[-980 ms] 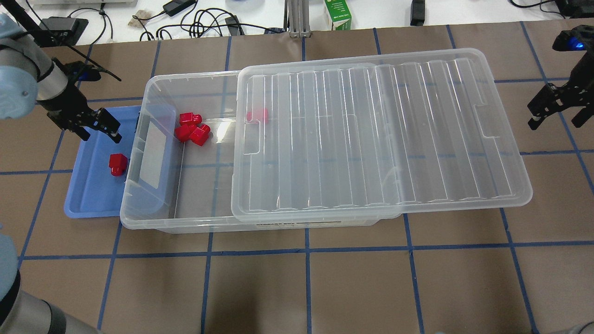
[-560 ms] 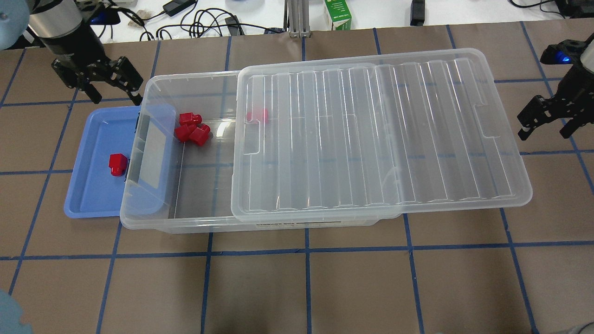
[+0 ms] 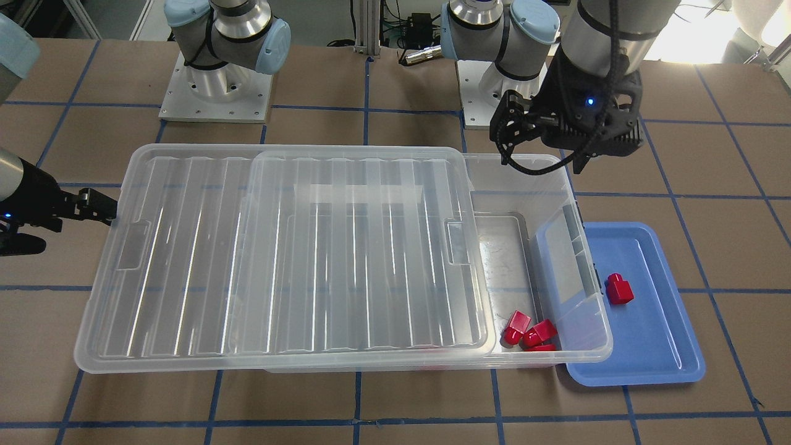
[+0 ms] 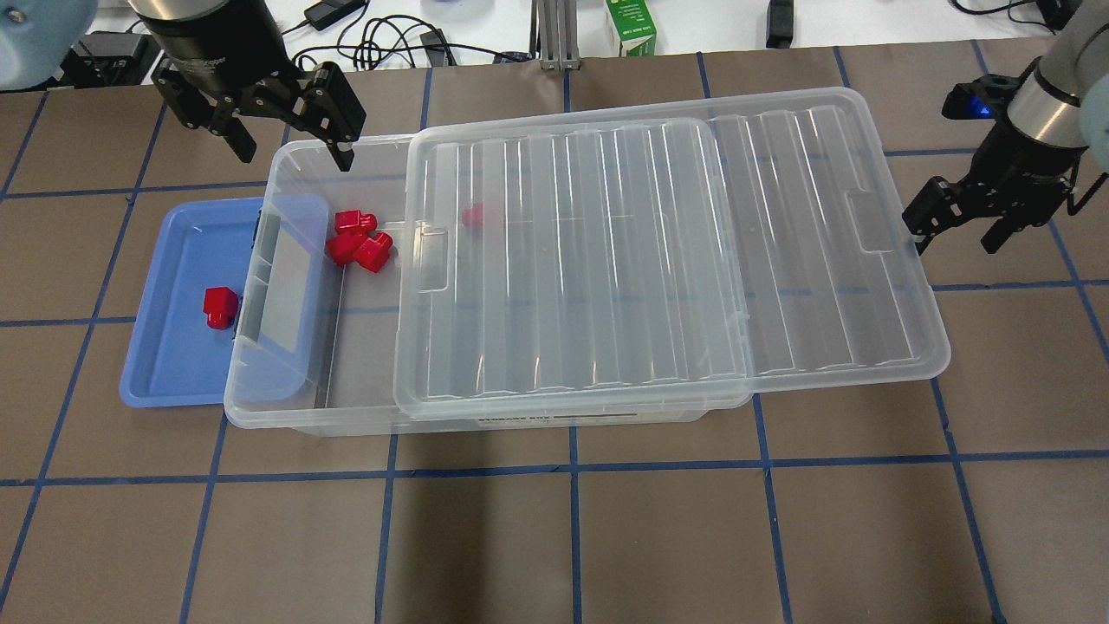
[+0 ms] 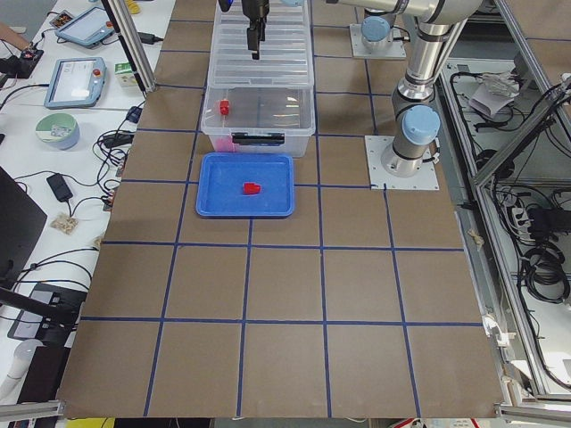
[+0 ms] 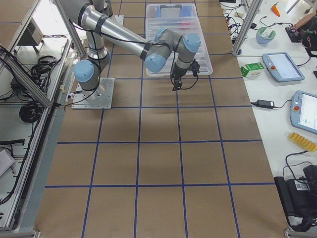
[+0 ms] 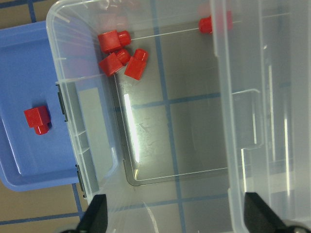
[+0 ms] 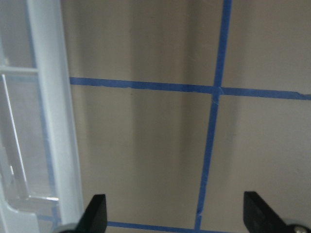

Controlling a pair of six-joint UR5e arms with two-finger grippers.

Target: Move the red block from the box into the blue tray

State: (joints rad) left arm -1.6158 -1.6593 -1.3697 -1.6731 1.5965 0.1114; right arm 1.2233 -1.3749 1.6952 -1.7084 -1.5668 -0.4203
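Note:
One red block (image 4: pixel 219 307) lies in the blue tray (image 4: pixel 165 373), which sits partly under the left end of the clear box (image 4: pixel 286 416). Three more red blocks (image 4: pixel 359 242) lie in the box's uncovered left end. Another (image 4: pixel 474 217) shows through the ribbed lid (image 4: pixel 658 251), which covers most of the box and overhangs its right end. My left gripper (image 4: pixel 293 147) is open and empty above the box's far left corner; its wrist view shows the blocks (image 7: pixel 119 57) below. My right gripper (image 4: pixel 953 232) is open and empty at the lid's right edge (image 8: pixel 53 121).
Cables, a green carton (image 4: pixel 630 26) and other gear lie on the white bench beyond the table's far edge. Brown table surface with blue tape lines (image 4: pixel 572 468) surrounds the box. The robot bases (image 3: pixel 216 93) stand in front of the box.
The lid has slid left over more of the box opening, with my right gripper moving left behind it. My left gripper has moved from over the tray to the box's far left corner.

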